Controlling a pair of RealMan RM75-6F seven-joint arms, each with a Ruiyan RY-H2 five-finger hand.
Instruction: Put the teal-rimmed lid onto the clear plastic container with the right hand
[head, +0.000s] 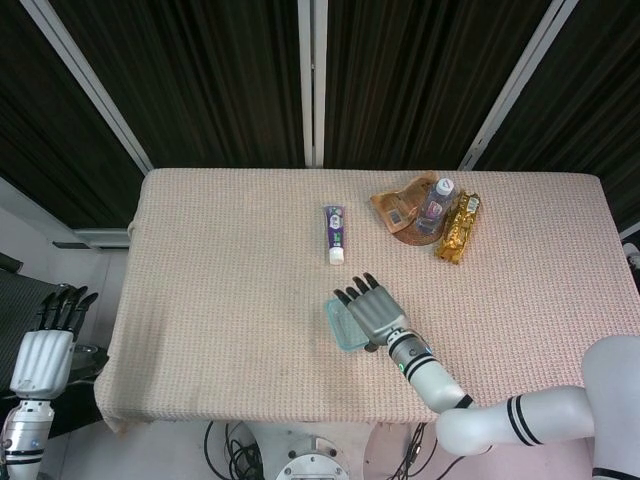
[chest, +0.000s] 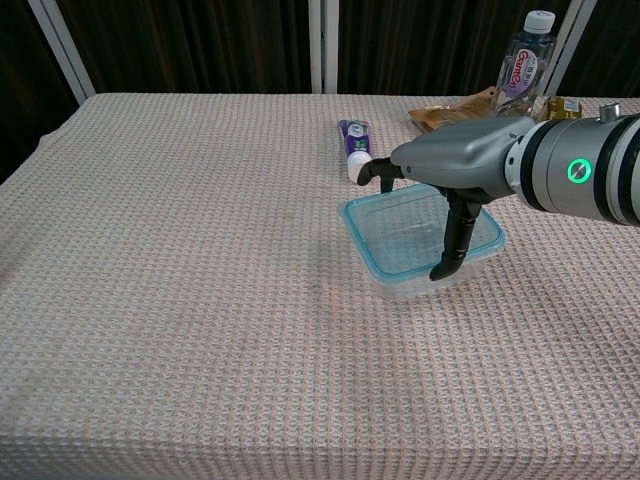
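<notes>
The clear plastic container (chest: 402, 287) stands on the table right of centre. The teal-rimmed lid (chest: 398, 228) lies on top of it, slightly tilted; in the head view only the lid's left part (head: 343, 326) shows. My right hand (chest: 458, 165) (head: 372, 312) lies flat over the lid and holds it. Its fingertips (chest: 386, 176) curl at the lid's far rim and the thumb (chest: 448, 258) reaches down to the near rim. My left hand (head: 46, 348) hangs off the table's left side, fingers straight and holding nothing.
A purple toothpaste tube (chest: 353, 141) (head: 335, 233) lies just beyond the container. At the back right stand a water bottle (chest: 524, 66) (head: 437, 204) and snack packets (head: 459, 227). The woven tablecloth (chest: 180, 260) covers the whole table.
</notes>
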